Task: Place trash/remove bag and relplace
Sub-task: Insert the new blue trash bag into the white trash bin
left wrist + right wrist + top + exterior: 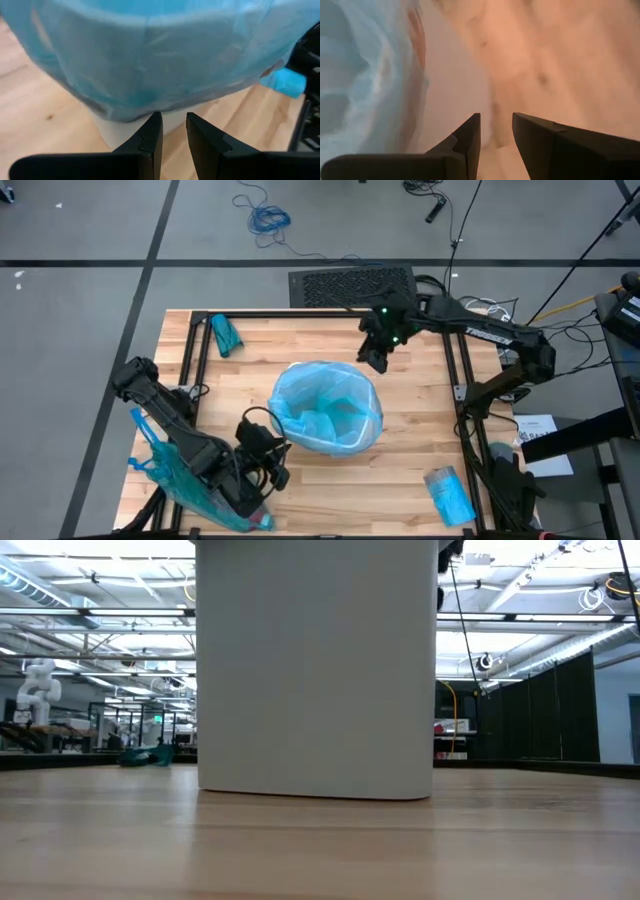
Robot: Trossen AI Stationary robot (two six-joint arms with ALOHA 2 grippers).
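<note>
A white bin (316, 670) stands mid-table, lined with a pale blue bag (327, 418) whose edge is folded down over the rim (150, 75). My left gripper (280, 450) is at the bin's near-left side, slightly open, with nothing between its fingers (150, 135). Its tips point at the bin's wall just under the bag's overhang. My right gripper (378, 362) hovers off the bin's far-right side, also slightly open and holding nothing (496, 132). A filled blue bag (185, 480) lies at the near left under my left arm. The trash is hidden.
A rolled teal bag (226, 335) lies at the far left of the table. A blue packet (450, 495) lies at the near right. Black frame rails (190, 360) run along the left and right edges. Bare wood lies between the bin and the right rail.
</note>
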